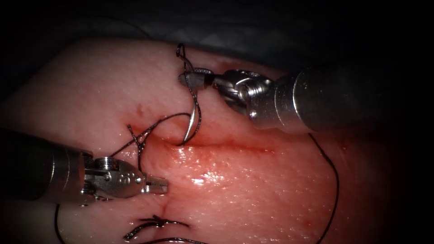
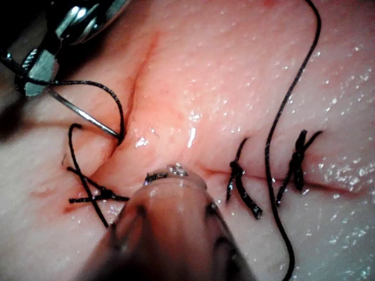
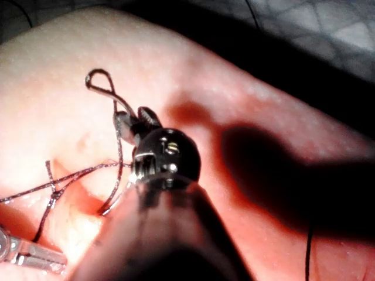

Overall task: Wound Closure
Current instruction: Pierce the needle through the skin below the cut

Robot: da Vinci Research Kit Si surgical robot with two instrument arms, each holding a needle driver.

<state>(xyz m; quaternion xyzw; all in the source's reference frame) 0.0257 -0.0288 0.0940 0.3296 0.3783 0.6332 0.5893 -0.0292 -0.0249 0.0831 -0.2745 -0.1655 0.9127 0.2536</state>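
Glistening under the light, the tissue is the biggest thing on view: soft, wet pork belly that looks as if it would dimple under any push and tear if snatched. The cut runs across it with red fluid pooled along the edge, so I judge the surface slippery there.

Coming in from the right, the right end effector is clenched on the needle near its thread end, high on the curve. The needle hangs down from those jaws toward the cut, and its tip sits at the cut's edge; whether the point is actually in the tissue I cannot tell. It is a thin, stiff, polished piece of steel, light, and I would expect it to swivel in a loose hold, so a firm grasp on the body, away from the point, seems the sound place.

Lower left, the left end effector is on the tissue beside the cut; its jaws look closed or nearly so.

Thread trails from the needle's end in a long loose arc on the right of the cut: limp, fine, easily snagged. Finished knots with short cut ends cross the cut nearby.
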